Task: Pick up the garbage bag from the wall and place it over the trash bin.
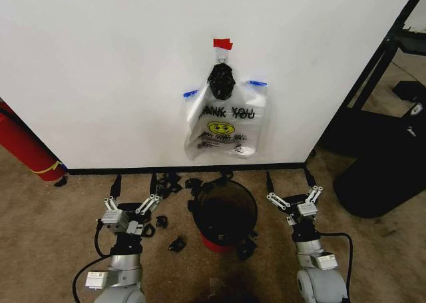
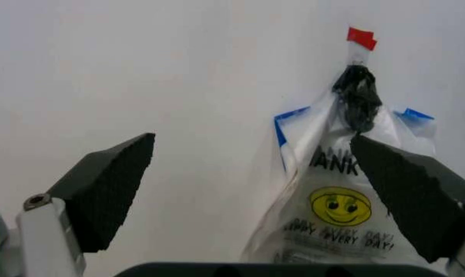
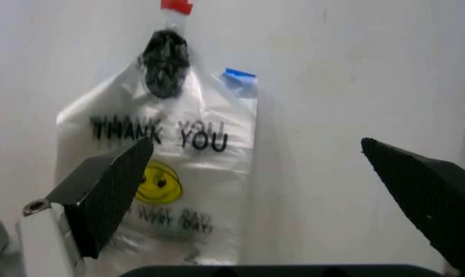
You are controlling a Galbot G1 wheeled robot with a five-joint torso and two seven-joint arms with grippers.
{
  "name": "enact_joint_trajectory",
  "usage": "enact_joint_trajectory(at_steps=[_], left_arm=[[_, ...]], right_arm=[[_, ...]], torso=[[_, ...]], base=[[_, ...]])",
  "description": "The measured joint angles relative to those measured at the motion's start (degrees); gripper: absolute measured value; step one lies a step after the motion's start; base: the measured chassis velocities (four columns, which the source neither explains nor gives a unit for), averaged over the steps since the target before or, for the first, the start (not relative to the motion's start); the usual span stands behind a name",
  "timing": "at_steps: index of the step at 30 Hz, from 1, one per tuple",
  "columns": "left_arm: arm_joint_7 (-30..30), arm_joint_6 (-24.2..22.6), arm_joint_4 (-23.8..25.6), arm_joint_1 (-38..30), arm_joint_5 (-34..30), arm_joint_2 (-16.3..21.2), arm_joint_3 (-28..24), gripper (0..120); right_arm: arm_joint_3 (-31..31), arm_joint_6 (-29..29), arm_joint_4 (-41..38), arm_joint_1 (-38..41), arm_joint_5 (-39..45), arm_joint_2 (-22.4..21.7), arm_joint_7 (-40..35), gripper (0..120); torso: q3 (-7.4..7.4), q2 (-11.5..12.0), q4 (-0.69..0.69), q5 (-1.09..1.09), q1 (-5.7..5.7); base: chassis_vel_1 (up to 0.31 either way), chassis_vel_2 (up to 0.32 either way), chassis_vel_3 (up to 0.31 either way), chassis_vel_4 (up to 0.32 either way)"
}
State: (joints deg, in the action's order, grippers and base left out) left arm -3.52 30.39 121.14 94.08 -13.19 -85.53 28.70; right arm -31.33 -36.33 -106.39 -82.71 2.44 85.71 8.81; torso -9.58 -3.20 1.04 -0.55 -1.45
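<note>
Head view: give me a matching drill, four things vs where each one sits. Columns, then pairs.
Things:
1. garbage bag
2. trash bin
3. left gripper
4. right gripper

Places:
A. on the floor, between the two grippers
B. left of the bin, open
C. hanging on the wall under red tape
D. right of the bin, open

Pairs: 1-C, 2-A, 3-B, 4-D

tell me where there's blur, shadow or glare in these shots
Head view: evenly lit, the white wall panel bright, the round red-and-black trash bin dark inside. Left wrist view: the open left gripper has soft-edged fingers; the see-through plastic garbage bag print is slightly blurred. Right wrist view: the bag casts a soft shadow on the wall beside it.
</note>
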Motion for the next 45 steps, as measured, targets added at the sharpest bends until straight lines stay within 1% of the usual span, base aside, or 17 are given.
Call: enact_joint_trajectory(at_steps=[1, 2, 5, 9, 10, 14, 16, 17, 22, 25, 26, 27, 30, 32, 36, 42, 45], left_arm=[[-0.02, 0.04, 0.03, 0.17, 0.21, -0.06, -0.02, 100], [-0.02, 0.04, 0.03, 0.17, 0.21, -0.06, -0.02, 100], [-0.03, 0.07, 0.42, 0.42, 0.55, 0.21, 0.34, 100], [0.13, 0.07, 0.56, 0.59, 0.58, 1.00, 1.07, 100], [0.13, 0.07, 0.56, 0.59, 0.58, 1.00, 1.07, 100], [0.64, -0.33, 0.38, 0.42, 0.62, 1.53, 1.22, 100], [0.78, -0.79, 0.05, 0.01, 0.62, 1.94, 1.26, 100], [0.78, -0.79, 0.05, 0.01, 0.62, 1.94, 1.26, 100], [1.14, -1.25, -1.06, -0.79, 0.45, 2.47, 1.41, 100], [1.32, -1.26, -1.73, -1.12, 0.38, 2.76, 1.50, 100], [1.32, -1.26, -1.73, -1.12, 0.38, 2.76, 1.50, 100], [1.42, -1.27, -1.98, -1.31, 0.34, 2.88, 1.56, 100], [1.60, -1.38, -2.26, -1.72, 0.28, 3.14, 1.65, 100], [1.70, -1.58, -2.33, -1.99, 0.21, 3.37, 1.72, 100], [1.84, -1.77, -2.58, -2.22, -0.03, 3.81, 1.93, 100], [1.88, -1.85, -3.09, -2.50, -0.49, 4.23, 2.06, 100], [1.87, -1.85, -3.30, -2.60, -0.51, 4.31, 1.96, 100]], right_arm=[[0.83, 0.70, 0.07, 0.55, 2.22, -0.06, 0.49, 100], [0.83, 0.70, 0.07, 0.55, 2.22, -0.06, 0.49, 100], [4.35, 4.14, 0.34, 3.28, 10.94, -0.32, 2.81, 100], [11.63, 10.46, 3.32, 11.74, 25.54, -0.57, 4.51, 100], [11.63, 10.46, 3.32, 11.74, 25.54, -0.57, 4.51, 100], [17.37, 14.86, 8.36, 20.77, 35.58, 1.04, 4.82, 100], [19.29, 16.37, 10.99, 24.65, 39.61, 2.24, 4.68, 100], [19.29, 16.37, 10.99, 24.65, 39.61, 2.24, 4.68, 100], [21.36, 19.63, 15.98, 33.65, 49.45, 4.93, 1.65, 100], [21.28, 22.67, 17.52, 37.12, 52.11, 5.63, -0.26, 100], [21.28, 22.67, 17.52, 37.12, 52.11, 5.63, -0.26, 100], [21.31, 24.47, 17.68, 38.37, 52.94, 5.59, -1.11, 100], [21.69, 28.24, 18.73, 41.31, 54.10, 4.90, -1.86, 100], [21.95, 29.53, 20.54, 43.42, 54.76, 4.32, -1.71, 100], [22.07, 30.06, 23.14, 45.77, 55.42, 3.92, -1.00, 100], [22.06, 30.23, 24.63, 46.29, 55.23, 3.90, 0.51, 100], [21.79, 30.15, 24.94, 46.37, 54.93, 4.02, 1.06, 96]], torso=[[0.00, 0.00, 0.00, 0.00, 0.00], [0.00, 0.00, 0.00, 0.00, 0.00], [0.00, 0.00, 0.00, -0.01, 0.00], [0.00, 0.00, -0.01, -0.01, 0.00], [0.00, 0.00, -0.01, -0.01, 0.00], [-0.01, 0.00, -0.02, -0.02, 0.00], [-0.01, 0.01, -0.01, -0.02, 0.00], [-0.01, 0.01, -0.01, -0.02, 0.00], [-0.01, 0.00, -0.01, -0.02, 0.00], [-0.01, 0.01, -0.01, -0.01, -0.01], [-0.01, 0.01, -0.01, -0.01, -0.01], [-0.01, 0.01, -0.01, -0.01, -0.01], [-0.01, 0.00, 0.00, -0.01, -0.01], [-0.01, 0.01, 0.00, 0.00, -0.01], [-0.01, 0.01, 0.00, 0.00, -0.01], [0.00, 0.01, 0.00, 0.00, 0.00], [0.00, 0.01, -0.01, 0.00, -0.01]], base=[[0.000, 0.000, 0.000, 0.000], [0.000, 0.000, 0.000, 0.000], [0.000, 0.000, 0.000, 0.000], [0.000, 0.000, 0.000, 0.000], [0.000, 0.000, 0.000, 0.000], [0.000, 0.000, 0.000, 0.000], [0.000, 0.000, 0.000, 0.000], [0.000, 0.000, 0.000, 0.000], [0.000, 0.000, 0.000, 0.000], [0.000, 0.000, 0.000, 0.000], [0.000, 0.000, 0.000, 0.000], [0.000, 0.000, 0.000, 0.000], [0.000, 0.000, 0.000, 0.000], [0.000, 0.000, 0.000, 0.000], [0.000, 0.000, 0.000, 0.000], [0.000, 0.000, 0.000, 0.000], [0.000, 0.000, 0.000, 0.000]])
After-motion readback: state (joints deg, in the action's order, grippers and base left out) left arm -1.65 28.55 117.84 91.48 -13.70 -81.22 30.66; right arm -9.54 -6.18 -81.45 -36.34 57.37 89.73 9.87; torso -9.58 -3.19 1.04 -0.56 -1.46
